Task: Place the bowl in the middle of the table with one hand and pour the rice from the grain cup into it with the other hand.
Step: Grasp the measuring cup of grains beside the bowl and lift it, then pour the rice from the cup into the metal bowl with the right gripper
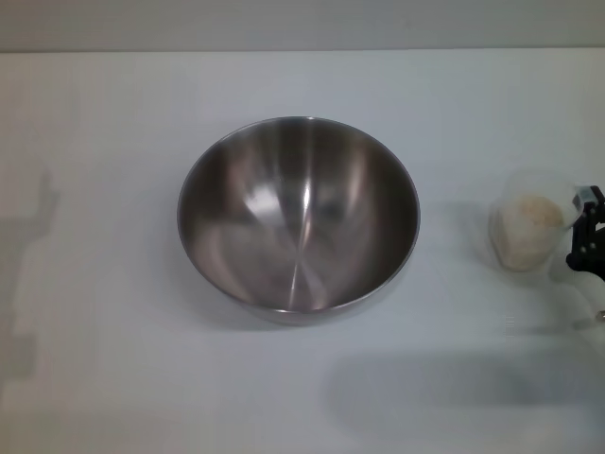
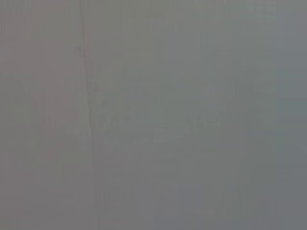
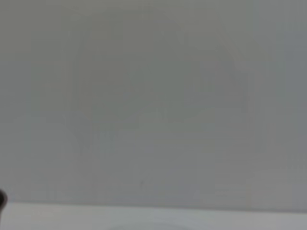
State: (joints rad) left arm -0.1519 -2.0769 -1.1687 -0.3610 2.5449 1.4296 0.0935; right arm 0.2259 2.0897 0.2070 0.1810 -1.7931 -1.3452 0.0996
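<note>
Bowl [image 1: 298,213] sits upright near the middle of the table [image 1: 113,378], steel interior bare, only reflections inside, no grains in it. Grain cup [image 1: 531,227] stands well to the robot's right of the bowl, near the right edge of the head view, apart from the bowl with open tabletop between them. Cup holds rice [image 1: 531,227], a pale beige mass filling most of the lower part; cup looks upright or nearly so. Right gripper [image 1: 588,236] is only partly in view at the right edge, black parts just beside the cup's outer side, touching or almost touching; cannot tell whether its jaws are apart or clamped on the cup. Left gripper is out of sight in the head view; left wrist view shows only a flat grey surface, nothing identifiable. Right wrist view is mostly blank grey, with a pale strip of table [image 3: 153,218] along one edge and a small dark blob at a corner, too unclear to name. Soft shadows lie on the table at the left and in front of the bowl.
</note>
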